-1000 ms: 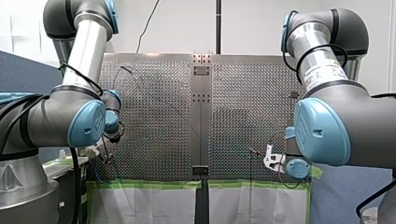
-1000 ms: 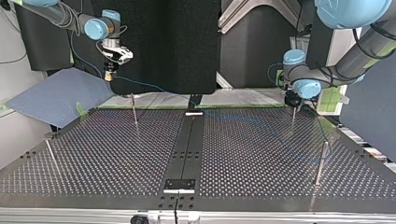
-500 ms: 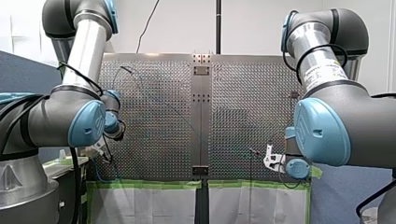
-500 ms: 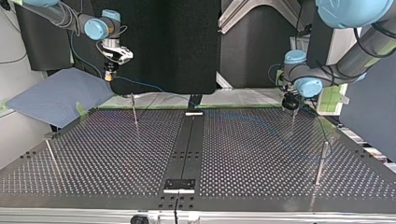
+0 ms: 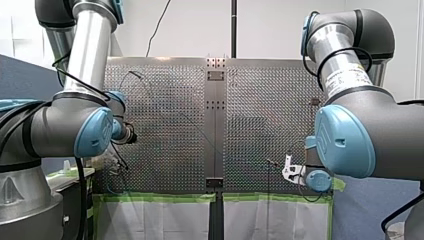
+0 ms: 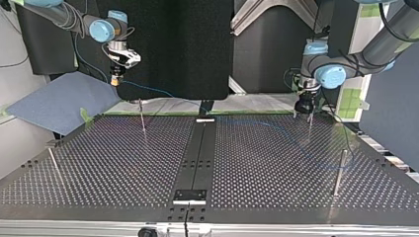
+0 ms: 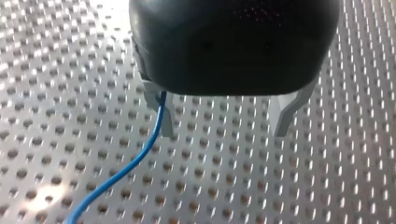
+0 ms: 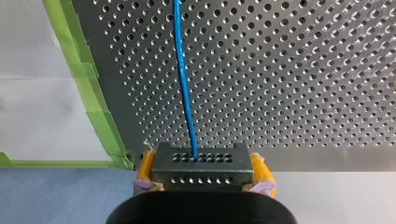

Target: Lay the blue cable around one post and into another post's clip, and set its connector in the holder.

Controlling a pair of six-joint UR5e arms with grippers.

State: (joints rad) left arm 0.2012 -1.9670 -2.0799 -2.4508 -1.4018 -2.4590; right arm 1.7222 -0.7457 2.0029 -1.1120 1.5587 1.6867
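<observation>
My right gripper (image 8: 200, 179) is shut, its yellow pads on the grey metal connector (image 8: 200, 165) of the blue cable (image 8: 184, 79), held off the table's near edge. In the top view that gripper (image 6: 116, 80) hangs at the left, and the cable (image 6: 276, 129) runs from it across the table toward the posts at the right. My left gripper (image 7: 223, 119) stands open just above the perforated plate, with the cable (image 7: 140, 156) lying against the inner side of one metal finger (image 7: 161, 114). In the top view it (image 6: 303, 107) hovers next to a thin post (image 6: 310, 126).
More thin posts stand on the plate in the top view: one at the back left (image 6: 142, 118), one at the left edge (image 6: 53, 163), one at the right (image 6: 340, 170). A dark centre strip (image 6: 197, 158) carries a small bracket (image 6: 189, 196). Green tape (image 8: 93, 107) lines the table's edge.
My left gripper has lifted and shifted a little toward the table's middle beside the post, and its wrist has turned. My right arm and the connector have not moved.
</observation>
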